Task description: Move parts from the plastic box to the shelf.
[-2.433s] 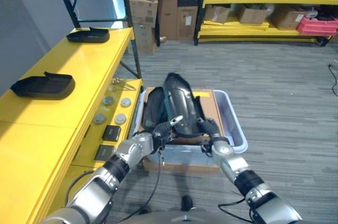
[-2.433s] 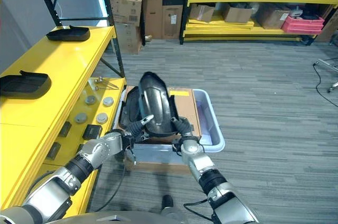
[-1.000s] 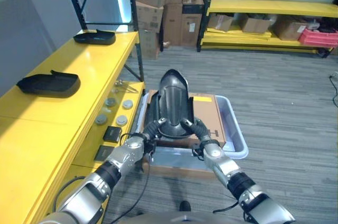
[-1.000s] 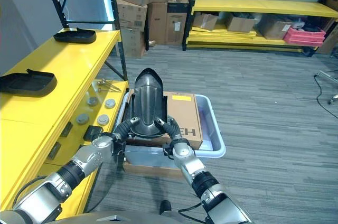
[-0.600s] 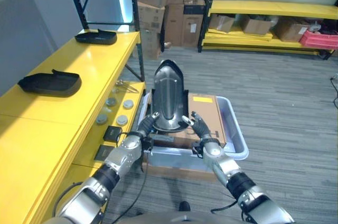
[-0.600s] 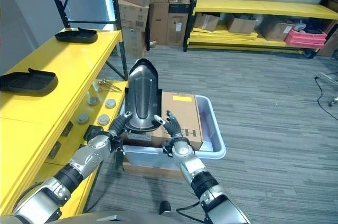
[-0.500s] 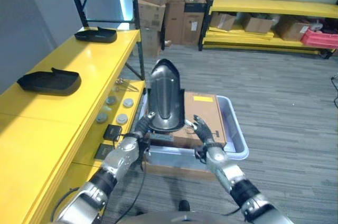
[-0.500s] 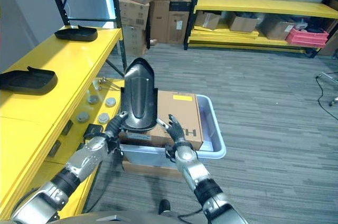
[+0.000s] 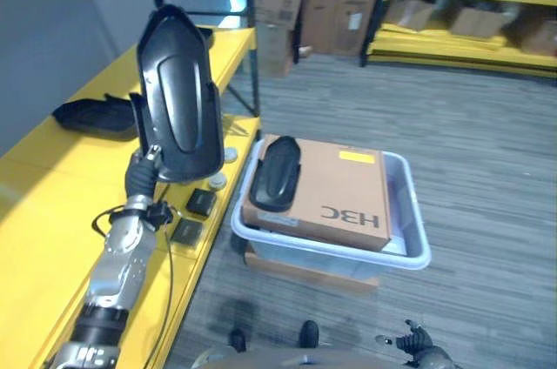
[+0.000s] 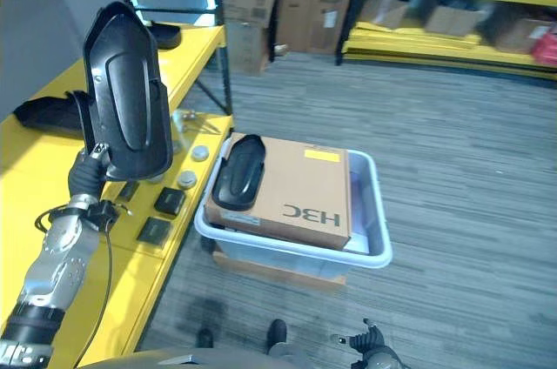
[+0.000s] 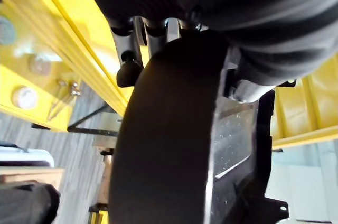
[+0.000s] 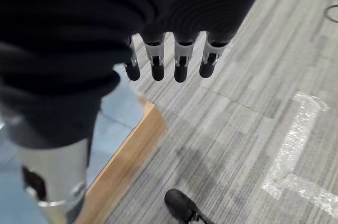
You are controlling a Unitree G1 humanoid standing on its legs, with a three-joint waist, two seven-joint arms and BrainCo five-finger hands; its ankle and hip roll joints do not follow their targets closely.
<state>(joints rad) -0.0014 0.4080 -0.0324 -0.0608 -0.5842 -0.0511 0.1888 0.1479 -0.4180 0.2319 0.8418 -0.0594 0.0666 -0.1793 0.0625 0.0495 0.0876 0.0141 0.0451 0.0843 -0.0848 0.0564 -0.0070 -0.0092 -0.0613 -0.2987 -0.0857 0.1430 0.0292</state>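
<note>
We see our left hand (image 9: 139, 173) gripping a black part (image 9: 178, 95) by its lower end, upright above the yellow shelf (image 9: 52, 204) beside the box (image 9: 409, 243), where another part (image 9: 276, 173) lies on a carton (image 9: 335, 191), while our right hand (image 12: 169, 63) hangs open, low near the floor.

Glossy black part (image 9: 178, 95), yellow shelf (image 9: 52, 204), pale translucent plastic box (image 9: 409, 243), brown carton (image 9: 335, 191), grey striped floor (image 9: 479, 143).
</note>
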